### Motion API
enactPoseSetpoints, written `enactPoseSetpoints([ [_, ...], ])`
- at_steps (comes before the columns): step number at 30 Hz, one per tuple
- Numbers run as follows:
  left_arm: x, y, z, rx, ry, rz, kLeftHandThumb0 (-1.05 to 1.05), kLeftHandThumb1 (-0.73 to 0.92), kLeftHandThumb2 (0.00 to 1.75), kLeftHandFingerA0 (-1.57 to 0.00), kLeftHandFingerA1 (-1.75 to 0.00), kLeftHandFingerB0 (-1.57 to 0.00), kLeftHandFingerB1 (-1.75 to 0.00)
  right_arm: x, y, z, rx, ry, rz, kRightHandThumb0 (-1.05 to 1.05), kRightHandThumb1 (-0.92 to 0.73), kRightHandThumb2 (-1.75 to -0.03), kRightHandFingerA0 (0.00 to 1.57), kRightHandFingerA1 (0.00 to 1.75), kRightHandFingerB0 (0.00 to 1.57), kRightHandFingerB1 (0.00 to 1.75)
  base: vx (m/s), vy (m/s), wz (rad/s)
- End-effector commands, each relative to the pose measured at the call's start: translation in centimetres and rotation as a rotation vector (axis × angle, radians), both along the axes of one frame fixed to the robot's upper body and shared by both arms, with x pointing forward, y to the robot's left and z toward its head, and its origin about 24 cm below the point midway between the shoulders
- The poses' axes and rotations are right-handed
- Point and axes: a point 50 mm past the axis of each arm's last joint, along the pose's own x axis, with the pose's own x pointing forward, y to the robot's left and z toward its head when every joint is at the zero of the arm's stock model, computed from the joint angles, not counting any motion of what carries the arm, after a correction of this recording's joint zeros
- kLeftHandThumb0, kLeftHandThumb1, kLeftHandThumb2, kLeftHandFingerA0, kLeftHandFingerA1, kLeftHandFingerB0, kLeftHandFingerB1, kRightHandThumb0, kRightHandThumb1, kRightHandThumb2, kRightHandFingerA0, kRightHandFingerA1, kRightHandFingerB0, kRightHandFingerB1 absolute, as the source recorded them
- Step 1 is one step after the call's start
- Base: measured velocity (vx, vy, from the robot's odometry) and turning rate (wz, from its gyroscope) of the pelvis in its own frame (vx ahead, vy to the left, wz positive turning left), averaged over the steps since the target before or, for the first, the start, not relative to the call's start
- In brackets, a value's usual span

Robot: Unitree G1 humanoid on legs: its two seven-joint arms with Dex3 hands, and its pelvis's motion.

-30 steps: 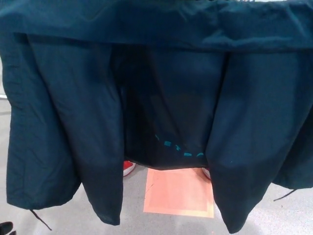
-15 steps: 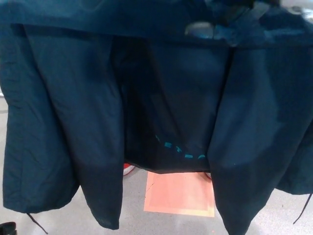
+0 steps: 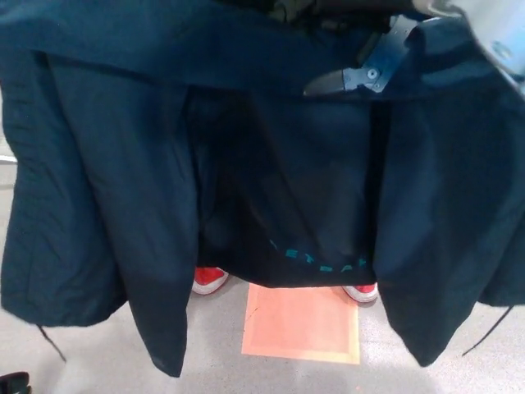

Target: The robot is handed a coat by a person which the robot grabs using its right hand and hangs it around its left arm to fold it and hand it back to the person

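A dark navy coat (image 3: 123, 180) hangs spread across almost the whole head view, outer side towards me, with teal lettering (image 3: 316, 261) near its lower hem. My right hand (image 3: 361, 75) comes in from the upper right and lies against the coat's top fold. Whether it grips the cloth is not visible. Its pale forearm (image 3: 492, 37) shows in the top right corner. My left hand is not in view. Whoever holds the coat is hidden behind it, apart from two red shoes (image 3: 208, 279) below the hem.
An orange square (image 3: 302, 324) is marked on the grey floor under the coat, between the person's shoes. Thin drawstrings (image 3: 51, 343) dangle from the coat's lower corners. A small black object (image 3: 10, 382) sits at the bottom left corner.
My right hand has come into view from the upper right and moved down onto the coat's top fold. The coat's lower edges have risen a little, showing more of the red shoes.
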Motion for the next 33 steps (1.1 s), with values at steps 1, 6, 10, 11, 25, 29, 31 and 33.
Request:
enactPoseSetpoints([
  [1, 0.2, 0.8, 0.9, 0.003, -0.053, -0.013, -0.63, 0.84, 0.65, -0.33, -0.38, -0.29, -0.35, 0.3, 0.3, -0.6, -0.320, -0.058, -0.023, -0.90, -0.51, -0.82, 0.15, 0.39, 0.19, 0.37, 0.00, 0.000, 0.00],
  [6, 0.4, 0.8, 1.0, -0.020, -0.080, 0.012, -0.63, 0.81, 0.64, -0.36, -0.40, -0.28, -0.35, 0.6, 0.8, -1.7, -0.342, -0.286, -0.025, -0.70, -0.76, -0.64, 1.17, 0.66, 0.75, 0.45, 0.00, 0.000, 0.00],
  [10, 0.4, 0.7, 1.0, -0.024, -0.077, -0.020, -0.67, 0.85, 0.66, -0.32, -0.38, -0.24, -0.33, 0.8, 0.4, -2.3, -0.330, -0.505, -0.002, -0.53, -0.90, -0.67, 0.92, 0.96, 0.67, 0.45, 0.00, 0.000, 0.00],
  [11, 0.4, 0.6, 1.0, -0.026, -0.076, -0.031, -0.67, 0.85, 0.66, -0.32, -0.38, -0.24, -0.33, 0.9, 0.1, -2.2, -0.326, -0.522, -0.002, -0.53, -0.90, -0.67, 0.92, 0.96, 0.67, 0.45, 0.00, 0.000, 0.00],
  [25, 1.0, 0.3, 1.3, -0.037, -0.128, -0.037, -0.64, 0.80, 0.64, -0.39, -0.40, -0.28, -0.33, 2.0, -2.1, 0.3, -0.049, -0.885, -0.055, -0.35, -0.83, -0.64, 0.92, 1.18, 0.80, 0.68, 0.00, 0.000, 0.00],
  [29, 1.7, -0.5, 1.8, -0.078, -0.198, -0.085, -0.61, 0.65, 0.99, -0.36, -0.55, -0.22, -0.46, 2.2, -2.9, 1.6, 0.009, -0.999, -0.091, -0.36, -0.83, -0.68, 0.84, 1.46, 0.79, 0.86, 0.00, 0.000, 0.00],
  [31, 2.1, -0.8, 2.3, -0.103, -0.246, -0.124, -0.60, 0.78, 0.63, -0.35, -0.39, -0.26, -0.33, 2.2, -2.8, 2.7, 0.021, -1.022, -0.109, -0.37, -0.86, -0.65, 0.85, 1.42, 0.77, 0.71, 0.00, 0.000, 0.00],
  [33, 2.4, -1.2, 2.6, -0.108, -0.278, -0.159, -0.60, 0.77, 0.62, -0.35, -0.40, -0.24, -0.33, 2.1, -2.8, 3.5, 0.043, -1.033, -0.117, -0.38, -0.84, -0.66, 0.86, 1.31, 0.79, 0.66, 0.00, 0.000, 0.00],
])
